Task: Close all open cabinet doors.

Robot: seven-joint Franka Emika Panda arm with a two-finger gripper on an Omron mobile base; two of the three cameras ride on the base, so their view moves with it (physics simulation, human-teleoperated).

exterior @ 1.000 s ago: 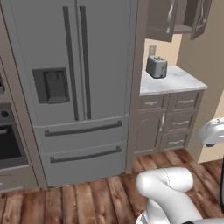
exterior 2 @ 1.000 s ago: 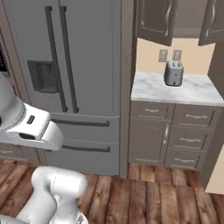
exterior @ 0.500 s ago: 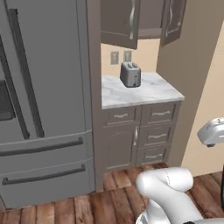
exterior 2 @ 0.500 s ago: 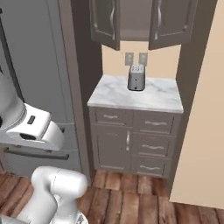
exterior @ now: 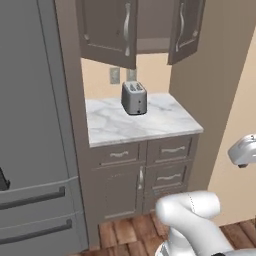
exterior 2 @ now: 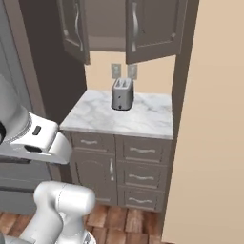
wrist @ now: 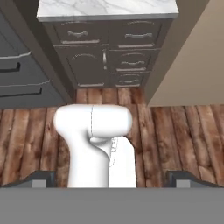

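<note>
Overhead, both cabinet doors stand ajar above the marble counter [exterior: 150, 122]: the left cabinet door [exterior: 107, 30] and the right cabinet door [exterior: 184, 27] swing outward. A toaster [exterior: 134, 98] sits near the counter's back edge. The fingers [wrist: 111, 180] sit far apart, holding nothing.

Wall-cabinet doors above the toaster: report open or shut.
Open. Both cabinet doors swing outward from the frame, exposing the cabinet interior between them.

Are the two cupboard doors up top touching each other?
Apart. The right base view shows the left door and right door both swung open, with the cupboard's inside between them.
</note>
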